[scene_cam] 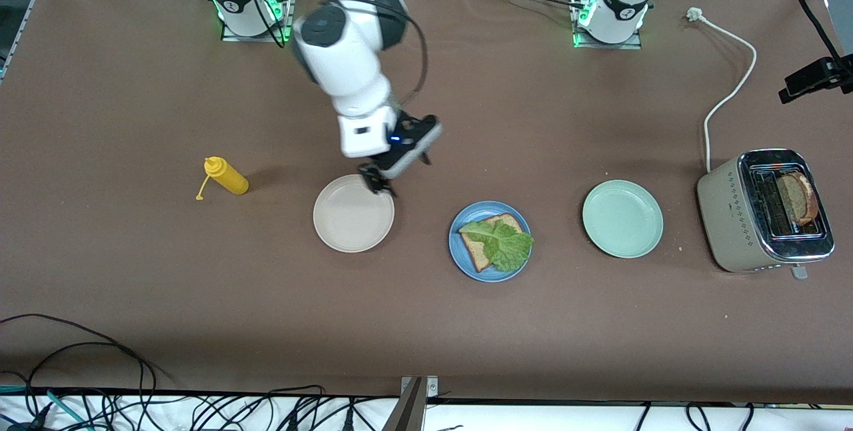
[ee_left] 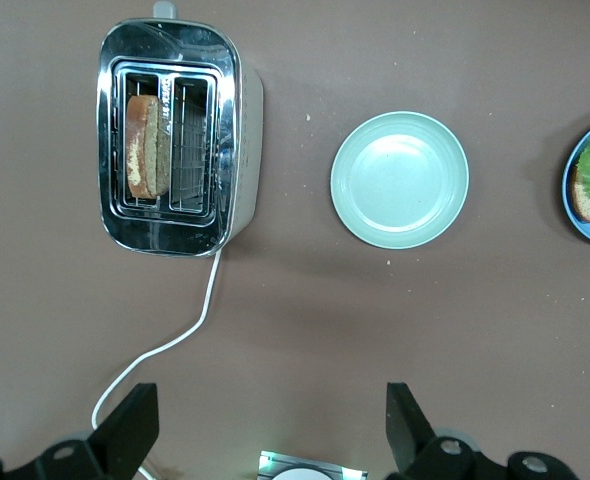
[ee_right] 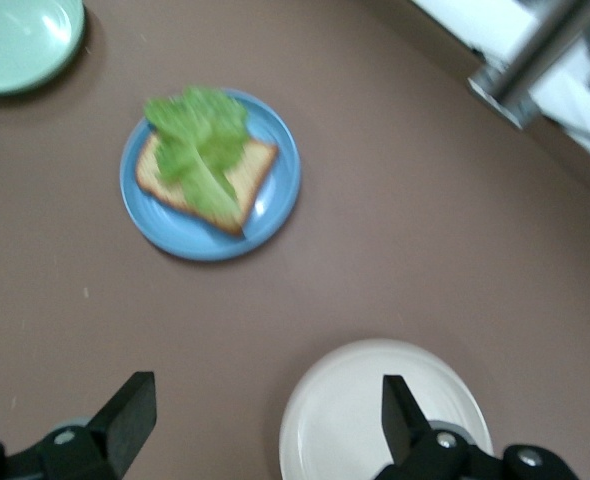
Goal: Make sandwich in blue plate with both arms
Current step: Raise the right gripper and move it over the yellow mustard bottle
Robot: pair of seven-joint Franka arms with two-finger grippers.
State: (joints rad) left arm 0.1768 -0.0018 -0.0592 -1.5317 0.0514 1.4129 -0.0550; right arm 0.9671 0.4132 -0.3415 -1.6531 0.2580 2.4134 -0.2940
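On the worktop [scene_cam: 133, 298], starting at the right arm's end, a yellow mustard bottle [scene_cam: 226, 176] lies on its side, well apart from the plates. Next comes the beige-white plate [scene_cam: 353, 213], bare, with the right tool [scene_cam: 377, 184] hanging over its rim, fingers spread and holding nothing. Beside that plate sits the blue plate [scene_cam: 490, 241], carrying one bread slice [scene_cam: 481, 242] with a lettuce leaf [scene_cam: 501, 242] draped on it; the leaf overhangs the slice toward the plate's edge. Then the mint-green plate [scene_cam: 622, 218], also bare, and last the toaster [scene_cam: 763, 211] at the left arm's end, with a second slice [scene_cam: 798, 198] standing in one slot. The left tool [ee_left: 265, 425] is seen in its wrist view and at the right edge of the front view, high over the worktop between toaster and mint-green plate, fingers wide apart and empty. The sandwich appears to lack only its top slice. The risks from here: the slice sits deep in a narrow slot, so a grasp may crumble the crust or catch the slot's wire guide; the toaster could shift if the slice binds; and a slice set down off-centre might push the loose leaf off the bread.
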